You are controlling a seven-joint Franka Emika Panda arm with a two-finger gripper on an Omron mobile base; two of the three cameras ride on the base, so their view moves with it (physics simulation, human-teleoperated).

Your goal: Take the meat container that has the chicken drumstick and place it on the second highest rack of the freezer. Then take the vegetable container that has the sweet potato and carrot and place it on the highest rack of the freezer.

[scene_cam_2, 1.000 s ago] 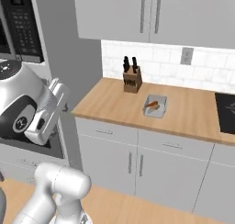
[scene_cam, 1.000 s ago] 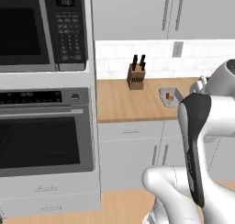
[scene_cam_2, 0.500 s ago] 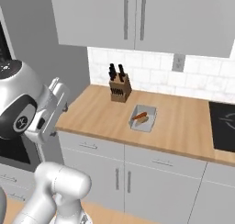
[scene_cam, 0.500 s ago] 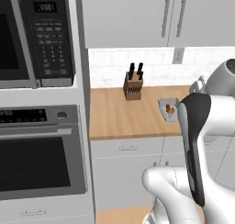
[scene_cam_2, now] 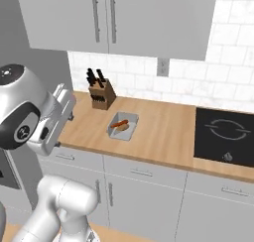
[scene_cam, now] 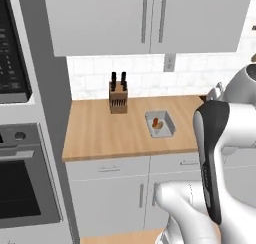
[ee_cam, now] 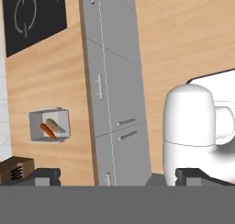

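veg tray [scene_cam: 160, 125] | carrot [scene_cam_2: 118, 124] + sweet potato [ee_cam: 52, 125] inside | on counter

I have the wooden counter [ee_cam: 46, 90] running down the left of my hand view. On it sits a grey container [ee_cam: 49, 125] holding the carrot [ee_cam: 47, 130] and the paler sweet potato [ee_cam: 52, 124], touching. Beyond the container along the counter is a black cooktop [ee_cam: 32, 14]; on its other side, a knife block [ee_cam: 16, 169]. Grey cabinet fronts [ee_cam: 112, 81] border the counter.

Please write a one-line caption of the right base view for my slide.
Wooden counter holding a grey vegetable container with carrot and sweet potato, beside a knife block and black cooktop.
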